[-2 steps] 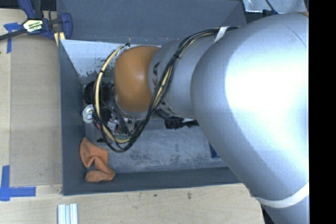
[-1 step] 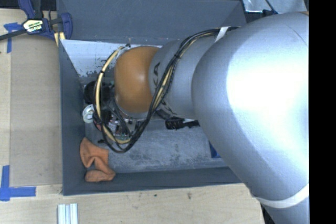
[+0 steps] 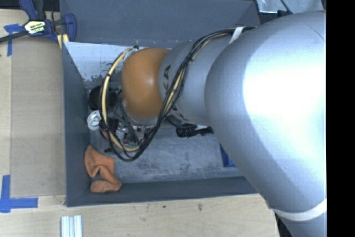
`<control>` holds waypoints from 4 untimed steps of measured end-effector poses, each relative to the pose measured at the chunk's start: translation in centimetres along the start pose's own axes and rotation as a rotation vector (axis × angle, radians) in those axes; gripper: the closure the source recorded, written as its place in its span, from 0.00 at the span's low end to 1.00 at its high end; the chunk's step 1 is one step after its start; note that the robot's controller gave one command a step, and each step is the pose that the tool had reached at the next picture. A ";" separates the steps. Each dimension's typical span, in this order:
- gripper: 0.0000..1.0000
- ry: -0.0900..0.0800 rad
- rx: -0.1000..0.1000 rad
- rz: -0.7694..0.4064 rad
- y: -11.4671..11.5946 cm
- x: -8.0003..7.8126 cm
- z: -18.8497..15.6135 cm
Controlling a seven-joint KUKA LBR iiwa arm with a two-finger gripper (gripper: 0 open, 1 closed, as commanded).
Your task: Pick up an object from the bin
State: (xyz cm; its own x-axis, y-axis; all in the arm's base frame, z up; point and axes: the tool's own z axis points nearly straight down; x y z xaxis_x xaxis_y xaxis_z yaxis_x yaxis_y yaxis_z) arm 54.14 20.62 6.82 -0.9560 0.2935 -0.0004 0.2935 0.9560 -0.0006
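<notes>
The grey metal bin [image 3: 75, 136] takes up the middle of the frame, and the arm [image 3: 266, 108] comes in from the right and covers most of its right half. At the arm's end a rounded orange cover [image 3: 141, 83] sits over the wrist, with black and yellow cables [image 3: 161, 114] looping around it. The gripper [image 3: 104, 118] hangs below and left of that cover, over the left-centre of the bin floor. It is buried in dark hardware and wiring, so whether it is released or clenched cannot be told, and nothing can be seen held in it. The nearest loose thing is an orange cloth [image 3: 100, 172], crumpled in the lower left corner of the bin, just below the gripper and close against the left wall. Its long axis runs roughly top to bottom in the frame, leaning slightly to the right. The upper end is narrower and the lower end bunches into a wider fold near the front wall. A small blue thing [image 3: 226, 157] peeks out from under the arm at the right side of the floor, well apart from the cloth. The floor between them is bare speckled grey.
</notes>
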 end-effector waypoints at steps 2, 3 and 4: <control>1.00 -0.003 -0.003 0.001 0.0 -0.1 -3.2; 1.00 -0.004 -0.004 0.001 0.1 -0.1 -3.7; 1.00 0.002 0.001 0.001 0.0 0.0 -4.3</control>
State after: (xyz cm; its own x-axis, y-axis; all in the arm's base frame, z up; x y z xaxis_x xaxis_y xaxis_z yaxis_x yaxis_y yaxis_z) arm 54.12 20.58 11.09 -0.9556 0.2948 0.0018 0.2948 0.9556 -0.0015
